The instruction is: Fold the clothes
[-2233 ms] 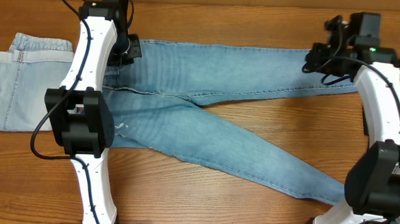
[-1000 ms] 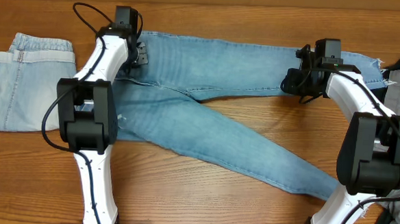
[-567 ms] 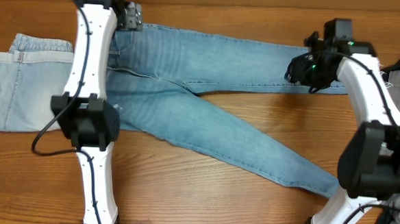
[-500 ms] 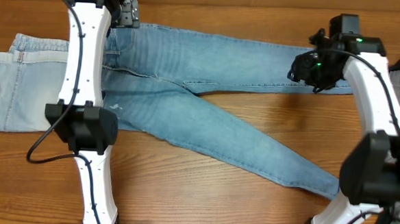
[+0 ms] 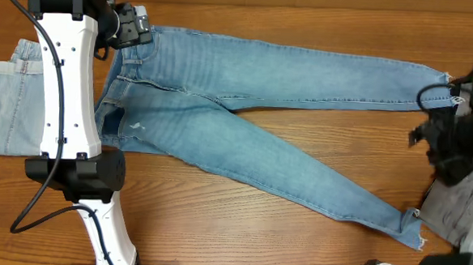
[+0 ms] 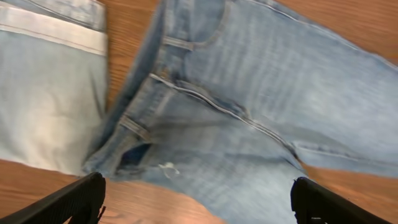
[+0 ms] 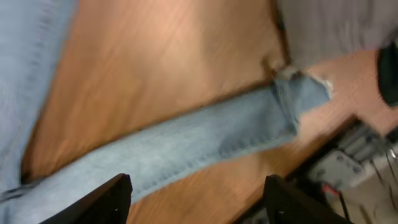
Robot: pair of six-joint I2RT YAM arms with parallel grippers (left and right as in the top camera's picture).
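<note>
Mid-blue jeans (image 5: 246, 109) lie flat on the table, waist at the left and two legs splayed to the right. Their waistband and fly (image 6: 205, 106) fill the left wrist view. My left gripper (image 5: 136, 28) hovers over the waist's far corner, raised off the cloth; its jaws (image 6: 199, 208) are open and empty. My right gripper (image 5: 447, 143), blurred, hangs between the two frayed hems at the right edge. It is open (image 7: 196, 202) above the near leg (image 7: 186, 146), holding nothing. Pale-wash jeans (image 5: 15, 96) lie folded at the far left.
A grey garment (image 5: 460, 201) lies at the right edge of the table, also showing as grey cloth (image 7: 329, 25) in the right wrist view. The wooden table edge and some equipment (image 7: 348, 165) lie just past the near hem. The left arm's column (image 5: 64, 99) stands over the folded jeans' right side.
Both grippers have opened and let go of the jeans. The left arm rose and swung left off the waist; the right arm pulled back right and toward the front. The jeans lie flatter and straighter.
</note>
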